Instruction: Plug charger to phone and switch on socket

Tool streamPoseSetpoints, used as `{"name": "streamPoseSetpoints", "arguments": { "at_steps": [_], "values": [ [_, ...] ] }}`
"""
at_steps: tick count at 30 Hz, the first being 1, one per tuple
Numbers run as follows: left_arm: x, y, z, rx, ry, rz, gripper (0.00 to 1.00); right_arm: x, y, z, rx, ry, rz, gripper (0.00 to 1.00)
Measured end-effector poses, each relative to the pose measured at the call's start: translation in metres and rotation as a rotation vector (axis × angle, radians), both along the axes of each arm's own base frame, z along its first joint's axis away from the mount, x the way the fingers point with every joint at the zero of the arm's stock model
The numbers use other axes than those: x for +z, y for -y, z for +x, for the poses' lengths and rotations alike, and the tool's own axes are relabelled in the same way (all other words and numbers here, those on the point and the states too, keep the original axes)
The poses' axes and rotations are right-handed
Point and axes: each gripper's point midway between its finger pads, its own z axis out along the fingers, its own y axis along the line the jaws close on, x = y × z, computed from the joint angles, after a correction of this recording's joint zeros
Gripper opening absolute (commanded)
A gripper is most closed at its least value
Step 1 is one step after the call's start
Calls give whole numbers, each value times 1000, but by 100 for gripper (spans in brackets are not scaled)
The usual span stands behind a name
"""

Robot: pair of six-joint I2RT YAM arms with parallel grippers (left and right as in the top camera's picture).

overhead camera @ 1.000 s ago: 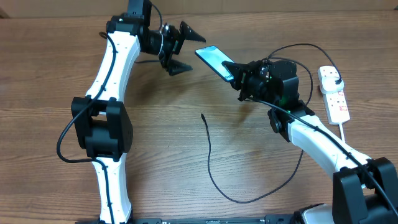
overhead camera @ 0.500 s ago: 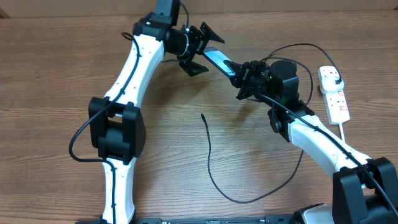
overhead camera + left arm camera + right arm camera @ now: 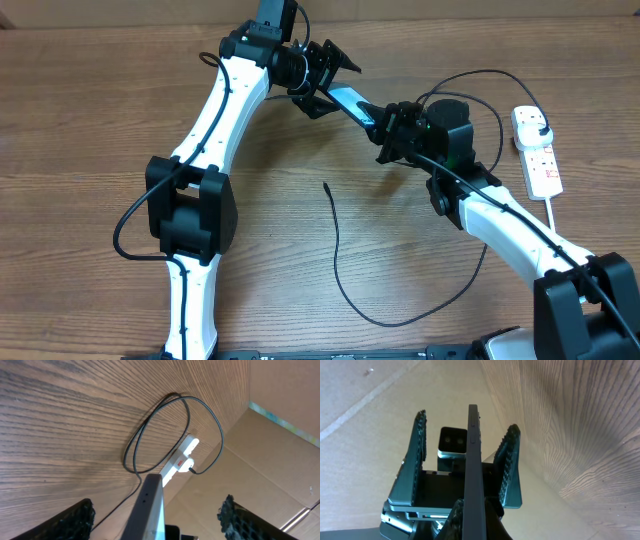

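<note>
Swinging in from the left over the last second, the left gripper point(image 3: 335, 85) now sits over the free end of the phone point(image 3: 350, 102), and its fingers have started to narrow from their widest. They are not on it yet. In the right wrist view the two ribbed fingers point(image 3: 417, 455) stand one on each side of the phone point(image 3: 472, 460), which shows edge-on, with a clear gap at both faces. The left gripper is therefore open and holds nothing. The right gripper point(image 3: 383, 122) is clamped tight on the other end and carries the phone tilted in the air above the table point(image 3: 90, 120), between the two arms.

The phone is probably light and quite stiff, but its glass face is smooth and fragile, so it may slip or twist when pinched at one end only. A flat squeeze across screen and back, in from the corner and clear of the charging port, looks the safest hold.

The charger point(image 3: 336, 255) lies loose on the table below, its connector tip point(image 3: 326, 185) untouched. It is thin and limp, so it is best taken just behind that tip. Its white plug sits in the power strip point(image 3: 538, 150) on the right arm's side.
</note>
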Motion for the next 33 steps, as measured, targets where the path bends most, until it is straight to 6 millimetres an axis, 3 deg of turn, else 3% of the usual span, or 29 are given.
{"name": "streamPoseSetpoints", "arguments": {
  "at_steps": [6,9,12,19,21,22,24,26,30,33],
  "values": [
    [-1,4,-2,-6,1,5,69,0,1,1,-8,1,-3,4],
    [-1,5,-2,-7,3,10,56,0,1,1,-8,1,-3,4],
    [-2,7,-3,-6,2,14,31,0,1,1,-8,1,-3,4],
    [-3,9,-4,-3,-2,20,24,0,2,2,-16,3,-2,4],
    [-3,9,-4,-3,-2,22,17,0,2,2,-17,4,-2,4],
    [-3,9,-4,-2,-2,23,8,1,2,3,-20,5,-2,4],
    [-2,10,-4,-2,-2,16,4,1,5,4,-32,6,-2,4],
    [6,14,1,-9,27,-17,4,6,8,8,-47,24,1,8],
    [3,12,-2,0,3,0,4,4,6,5,-35,14,0,16],
    [1,11,-3,2,0,11,4,4,4,4,-26,12,0,36]
  ]
}}
